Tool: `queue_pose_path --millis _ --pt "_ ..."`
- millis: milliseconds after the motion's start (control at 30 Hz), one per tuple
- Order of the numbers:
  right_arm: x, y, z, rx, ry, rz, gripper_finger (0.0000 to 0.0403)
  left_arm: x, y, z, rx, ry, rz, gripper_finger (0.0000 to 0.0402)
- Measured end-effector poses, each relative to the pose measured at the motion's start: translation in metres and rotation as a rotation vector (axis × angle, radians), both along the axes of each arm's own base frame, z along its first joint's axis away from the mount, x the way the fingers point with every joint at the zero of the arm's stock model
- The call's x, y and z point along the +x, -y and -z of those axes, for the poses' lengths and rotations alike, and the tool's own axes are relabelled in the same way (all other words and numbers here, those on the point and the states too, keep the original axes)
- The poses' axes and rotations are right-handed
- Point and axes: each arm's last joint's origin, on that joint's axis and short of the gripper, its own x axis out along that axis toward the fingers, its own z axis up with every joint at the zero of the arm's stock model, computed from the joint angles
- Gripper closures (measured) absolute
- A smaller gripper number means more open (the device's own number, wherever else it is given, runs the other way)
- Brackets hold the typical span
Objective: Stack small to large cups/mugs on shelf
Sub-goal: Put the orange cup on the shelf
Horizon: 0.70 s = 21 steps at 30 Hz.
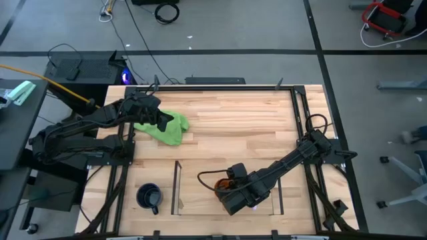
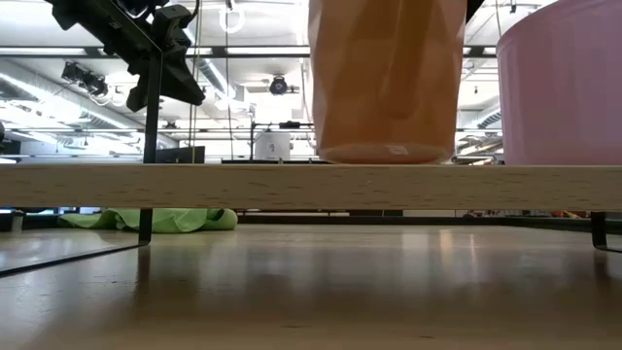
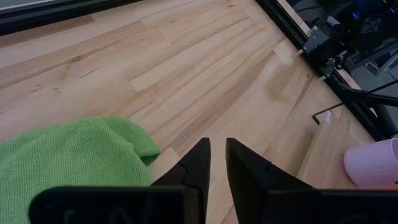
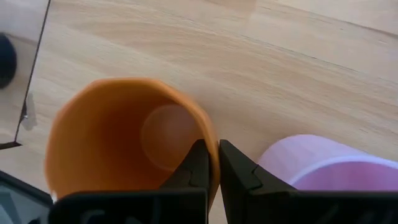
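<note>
The orange mug point(image 4: 124, 143) stands upright in the wooden shelf bay point(image 1: 200, 200), its base point(image 2: 384, 154) at the board's top; whether it rests there I cannot tell. The lilac mug point(image 4: 323, 165) stands close beside it point(image 2: 564, 83). My right gripper point(image 4: 213, 163) is shut on the orange mug. The dark navy mug point(image 1: 148, 197) stands on the table outside the bay's left clear panel point(image 1: 177, 188). My left gripper point(image 3: 215, 152) is slightly open and empty, above the table by the green cloth point(image 1: 165, 128). My right gripper pinches the orange mug's rim wall point(image 4: 213, 149) on the side facing the lilac mug. One finger point(image 4: 198, 163) is inside the mug and one point(image 4: 235, 167) outside. The fingers come from above, pointing down. The mug stays upright.
The green cloth point(image 3: 68, 162) lies at the far left of the table. Black frame rails point(image 1: 300, 113) run along the table's sides. The right clear panel point(image 1: 278, 197) stands by my right arm. Bare wood lies between the cloth and the bay.
</note>
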Motion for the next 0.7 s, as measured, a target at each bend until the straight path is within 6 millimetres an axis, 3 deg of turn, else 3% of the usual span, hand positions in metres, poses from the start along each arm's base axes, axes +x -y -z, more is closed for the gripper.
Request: queue_pose_path --millis 700 --pt "-0.0067 -0.0046 0.0042 0.007 -0.025 0.045 0.0387 -0.0001 0.0000 0.0001 0.000 -0.001 0.000 0.0350"
